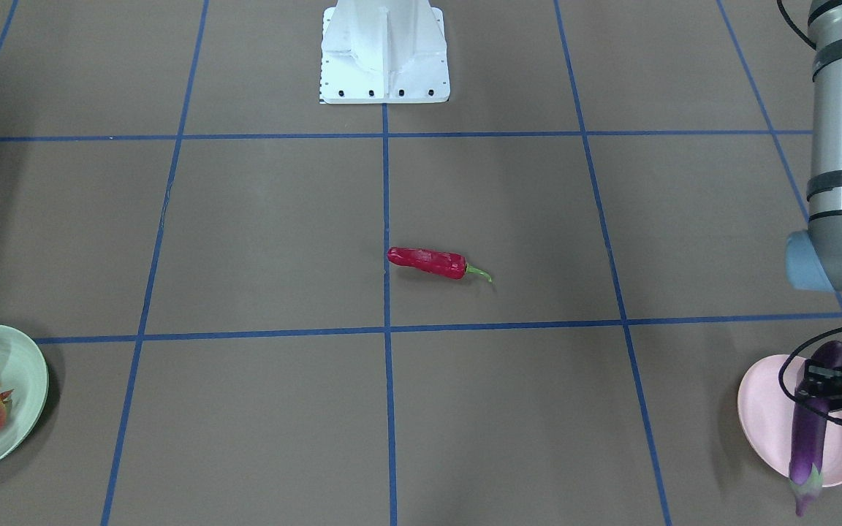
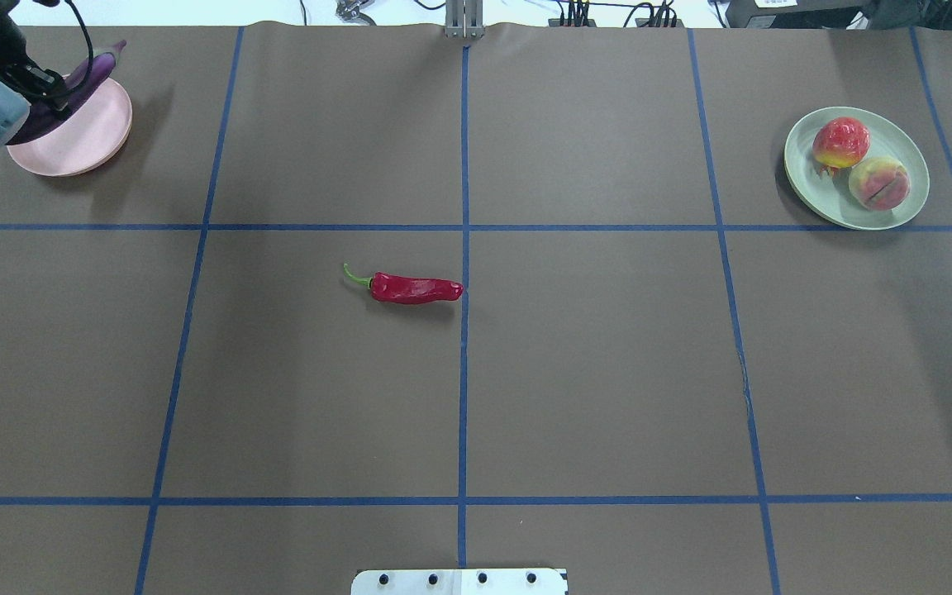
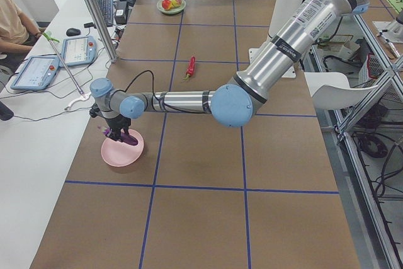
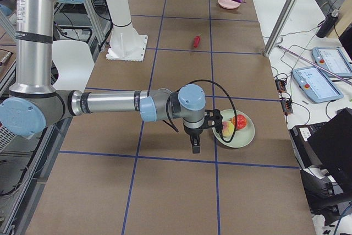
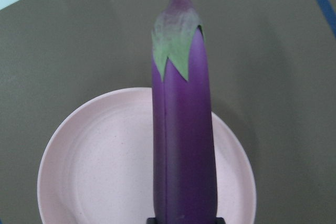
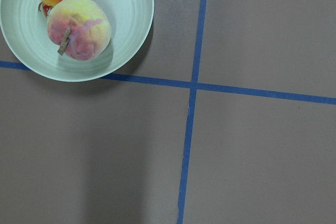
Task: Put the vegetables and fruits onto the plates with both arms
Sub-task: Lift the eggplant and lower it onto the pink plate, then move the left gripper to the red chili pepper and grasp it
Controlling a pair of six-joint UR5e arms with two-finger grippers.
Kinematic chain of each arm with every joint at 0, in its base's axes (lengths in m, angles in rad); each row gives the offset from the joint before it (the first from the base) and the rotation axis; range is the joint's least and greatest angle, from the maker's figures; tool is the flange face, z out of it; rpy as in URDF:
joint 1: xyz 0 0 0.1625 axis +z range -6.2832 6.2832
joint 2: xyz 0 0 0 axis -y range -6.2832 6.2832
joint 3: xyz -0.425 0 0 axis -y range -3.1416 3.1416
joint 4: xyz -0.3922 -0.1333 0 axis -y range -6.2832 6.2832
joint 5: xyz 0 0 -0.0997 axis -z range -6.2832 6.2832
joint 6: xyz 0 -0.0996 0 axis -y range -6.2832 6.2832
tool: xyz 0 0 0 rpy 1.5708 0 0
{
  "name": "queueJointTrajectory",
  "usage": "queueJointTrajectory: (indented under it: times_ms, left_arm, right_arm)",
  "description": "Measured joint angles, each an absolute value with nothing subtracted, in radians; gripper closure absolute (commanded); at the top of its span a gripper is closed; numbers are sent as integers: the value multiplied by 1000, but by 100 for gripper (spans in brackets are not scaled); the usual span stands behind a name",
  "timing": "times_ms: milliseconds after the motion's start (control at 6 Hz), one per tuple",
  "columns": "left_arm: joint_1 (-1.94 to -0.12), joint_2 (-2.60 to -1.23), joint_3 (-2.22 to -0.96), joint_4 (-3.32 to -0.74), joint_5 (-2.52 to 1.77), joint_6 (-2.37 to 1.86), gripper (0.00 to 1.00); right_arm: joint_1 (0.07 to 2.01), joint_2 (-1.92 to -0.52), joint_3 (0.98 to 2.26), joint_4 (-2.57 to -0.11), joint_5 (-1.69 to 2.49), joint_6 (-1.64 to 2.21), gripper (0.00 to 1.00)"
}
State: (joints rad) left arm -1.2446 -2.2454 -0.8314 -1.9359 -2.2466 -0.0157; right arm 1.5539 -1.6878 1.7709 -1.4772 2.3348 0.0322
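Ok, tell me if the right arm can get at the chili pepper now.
Probably yes: the chili pepper lies alone on bare table near the middle, and the right gripper hangs free beside the green plate.

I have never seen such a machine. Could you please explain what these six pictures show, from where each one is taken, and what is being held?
This is a robot with two jointed arms at a brown table marked with blue tape. Two pictures look down on the table, one from behind the robot and one facing it. Two are taken from the table's ends. Two come from small cameras on the wrists.

The left arm reaches to a pink plate. The left gripper is opening around a long purple eggplant over that plate.

The right arm hangs beside a green plate, where a peach and an orange-red fruit lie. I cannot tell whether the right gripper is open. A red chili lies alone mid-table.
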Motion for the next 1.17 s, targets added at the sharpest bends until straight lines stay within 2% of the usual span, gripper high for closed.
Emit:
queueJointTrajectory:
  times_ms: [167,667,1167]
  left_arm:
    - [-1245,-2229,-862,-1937,-2252,-30,0]
    - [-1215,-2185,-1119,-1931,-2380,-413,0]
    - [-992,-2206,-1352,-1929,-2392,-927,0]
  right_arm:
    - [1554,-1688,1773,-1477,2337,32,0]
    - [1554,-1688,1774,-1477,2340,32,0]
    - [1554,-1688,1772,-1477,2339,32,0]
